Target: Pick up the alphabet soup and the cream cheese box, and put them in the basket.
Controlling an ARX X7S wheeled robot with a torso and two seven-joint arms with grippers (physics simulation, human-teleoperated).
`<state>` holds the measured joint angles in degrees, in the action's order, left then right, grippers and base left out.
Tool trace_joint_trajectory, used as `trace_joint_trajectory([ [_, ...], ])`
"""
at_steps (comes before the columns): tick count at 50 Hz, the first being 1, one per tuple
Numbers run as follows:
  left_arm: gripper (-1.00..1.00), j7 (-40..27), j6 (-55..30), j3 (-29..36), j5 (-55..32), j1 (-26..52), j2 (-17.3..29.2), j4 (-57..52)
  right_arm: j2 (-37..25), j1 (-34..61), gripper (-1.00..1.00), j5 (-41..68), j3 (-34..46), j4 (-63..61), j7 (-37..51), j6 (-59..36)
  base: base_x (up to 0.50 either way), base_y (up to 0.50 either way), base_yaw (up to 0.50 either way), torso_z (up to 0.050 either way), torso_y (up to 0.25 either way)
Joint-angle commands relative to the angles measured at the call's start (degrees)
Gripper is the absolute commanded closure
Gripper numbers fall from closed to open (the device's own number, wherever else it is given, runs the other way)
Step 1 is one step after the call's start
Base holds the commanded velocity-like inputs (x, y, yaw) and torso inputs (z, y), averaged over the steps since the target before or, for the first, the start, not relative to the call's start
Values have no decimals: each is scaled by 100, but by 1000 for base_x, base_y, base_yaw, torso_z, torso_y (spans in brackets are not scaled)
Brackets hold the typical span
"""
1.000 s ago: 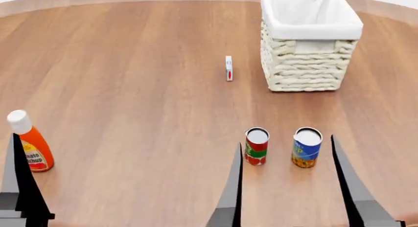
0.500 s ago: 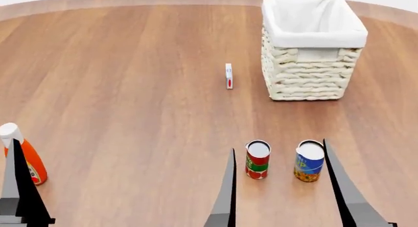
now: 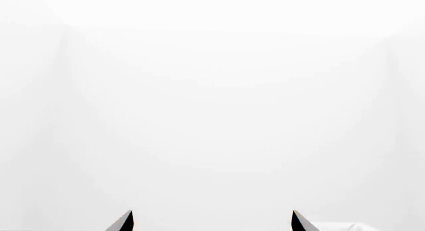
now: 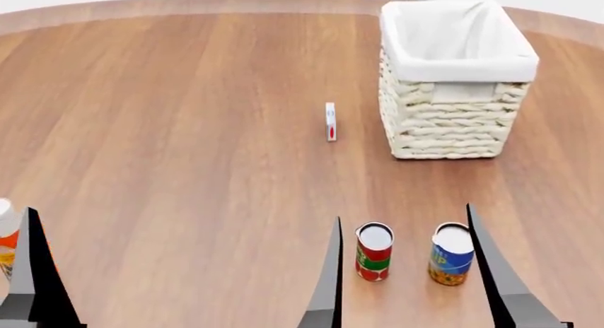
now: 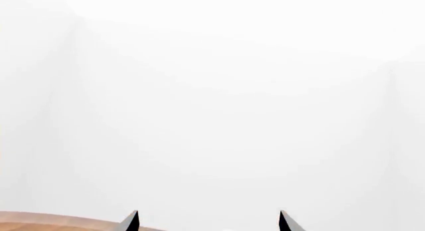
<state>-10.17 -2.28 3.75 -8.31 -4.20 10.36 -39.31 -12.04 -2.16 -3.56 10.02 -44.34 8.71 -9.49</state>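
The alphabet soup [image 4: 450, 256], a blue-labelled can with an orange band, stands upright near the front of the wooden table. The cream cheese box [image 4: 330, 121] stands on edge further back, left of the basket [image 4: 453, 123], whose white lining holds nothing that I can see. My right gripper [image 4: 404, 213] is open, its dark fingers flanking both cans in the head view; its height above them is unclear. In the right wrist view the right gripper [image 5: 208, 213] shows only fingertips. One left finger [image 4: 33, 271] shows at the bottom left, and the left gripper [image 3: 212, 213] is open on nothing.
A red-and-green can [image 4: 374, 252] stands just left of the soup. A ketchup bottle [image 4: 6, 236] is partly cut off at the left edge, behind the left finger. Both wrist views face blank white, with a sliver of table [image 5: 40, 221].
Everything on the table has slid down the head view and the ketchup bottle has slipped toward the left edge. Both grippers remain open.
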Motion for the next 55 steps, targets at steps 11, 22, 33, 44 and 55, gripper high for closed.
trace_joint_trajectory([
  [11,-100,-70,109,47,-163,-9,67,41,-72,42,-100,118,19,3,58,-31,154,0,0,0,0],
  [22,-100,-118,202,55,-206,-3,92,109,-103,35,-100,136,38,2,106,-29,172,0,0,0,0],
  [33,-100,-170,168,110,-202,57,128,129,-130,56,-100,258,18,-21,123,-42,175,0,0,0,0],
  [44,-100,-186,239,133,-230,22,180,189,-146,112,-100,497,23,36,81,-11,206,0,0,0,0],
  [55,-100,-217,239,188,-233,10,220,184,-182,110,-100,556,3,-5,125,-35,227,0,0,0,0],
])
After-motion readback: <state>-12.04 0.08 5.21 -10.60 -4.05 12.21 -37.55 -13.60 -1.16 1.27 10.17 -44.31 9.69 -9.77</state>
